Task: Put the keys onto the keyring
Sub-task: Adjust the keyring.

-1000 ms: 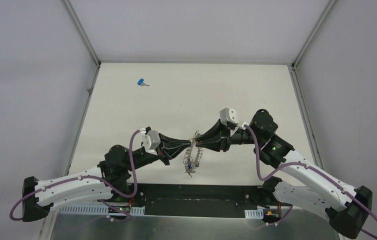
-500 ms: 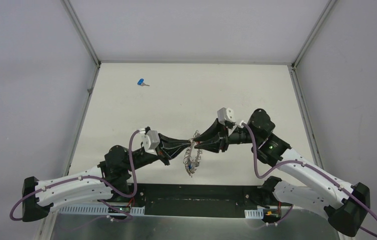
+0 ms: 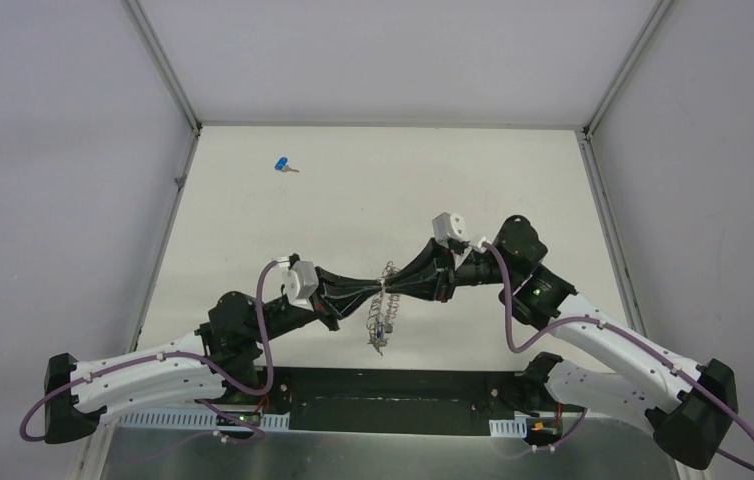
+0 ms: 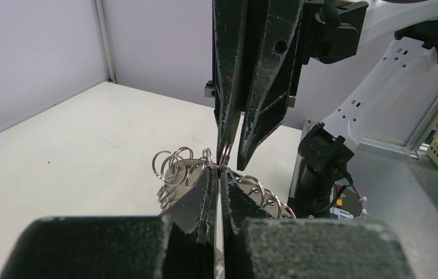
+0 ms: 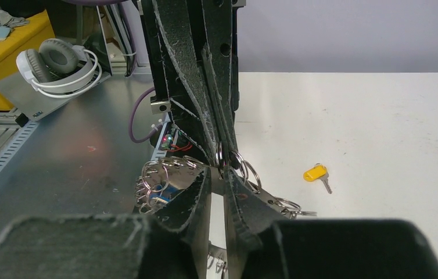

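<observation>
The left tool (image 3: 374, 298) is pressed together on the keyring (image 3: 383, 325), a bristly steel loop of small split rings hanging crosswise between both tips. The right tool (image 3: 399, 291) stands nearly together around its wire, grip uncertain. A single key lies flat on the matte counter (image 3: 473, 180), well apart, far-left, nearer the left arm

You see a flat white tabletop (image 3: 373, 190) enclosed by plain pale grey wall panels (image 3: 393, 50) and aluminium corner posts (image 3: 161, 62). Past the grey metal bench (image 5: 60, 168), white headphones (image 5: 60, 64) lie just beside a yellow box (image 5: 2, 58).
</observation>
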Controlling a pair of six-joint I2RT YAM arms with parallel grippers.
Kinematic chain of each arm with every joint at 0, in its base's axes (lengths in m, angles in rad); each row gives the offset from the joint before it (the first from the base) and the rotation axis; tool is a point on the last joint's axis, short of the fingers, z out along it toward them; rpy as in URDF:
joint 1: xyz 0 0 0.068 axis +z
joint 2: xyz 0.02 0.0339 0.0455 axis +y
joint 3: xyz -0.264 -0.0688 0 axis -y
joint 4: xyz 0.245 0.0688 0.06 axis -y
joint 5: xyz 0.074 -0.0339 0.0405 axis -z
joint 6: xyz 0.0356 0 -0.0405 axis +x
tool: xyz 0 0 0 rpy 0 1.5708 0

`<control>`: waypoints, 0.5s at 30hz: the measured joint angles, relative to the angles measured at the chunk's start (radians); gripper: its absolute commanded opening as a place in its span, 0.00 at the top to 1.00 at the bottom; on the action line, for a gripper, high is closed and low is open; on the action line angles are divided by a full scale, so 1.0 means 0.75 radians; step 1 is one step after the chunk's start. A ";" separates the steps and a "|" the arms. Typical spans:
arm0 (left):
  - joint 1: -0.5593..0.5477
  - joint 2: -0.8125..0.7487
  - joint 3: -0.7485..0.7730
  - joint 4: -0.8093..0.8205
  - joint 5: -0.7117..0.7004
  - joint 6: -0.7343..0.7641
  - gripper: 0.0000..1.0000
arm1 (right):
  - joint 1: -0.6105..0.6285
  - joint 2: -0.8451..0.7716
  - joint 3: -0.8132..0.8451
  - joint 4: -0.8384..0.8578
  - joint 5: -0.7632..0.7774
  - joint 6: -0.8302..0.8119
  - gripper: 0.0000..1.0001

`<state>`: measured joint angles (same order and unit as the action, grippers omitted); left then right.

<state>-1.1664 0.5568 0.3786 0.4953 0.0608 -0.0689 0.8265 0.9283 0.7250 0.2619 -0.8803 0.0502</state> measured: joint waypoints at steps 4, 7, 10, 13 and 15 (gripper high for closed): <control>0.001 0.001 0.000 0.000 -0.003 0.000 1.00 | 0.000 0.018 0.000 0.007 0.001 0.003 0.93; 0.000 0.006 -0.001 0.001 -0.003 -0.002 1.00 | 0.000 0.033 0.000 0.009 0.002 0.004 1.00; 0.001 0.006 -0.003 0.001 -0.003 -0.004 1.00 | -0.002 0.040 0.000 0.010 0.005 0.007 1.00; 0.000 0.006 -0.003 0.000 -0.004 -0.006 1.00 | -0.002 0.040 0.000 0.010 0.005 0.009 1.00; 0.000 0.003 -0.003 -0.001 -0.005 -0.010 0.82 | -0.002 0.040 0.000 0.005 0.006 0.009 1.00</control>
<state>-1.1664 0.5587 0.3763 0.4946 0.0570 -0.0761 0.8253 0.9585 0.7250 0.2653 -0.8761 0.0570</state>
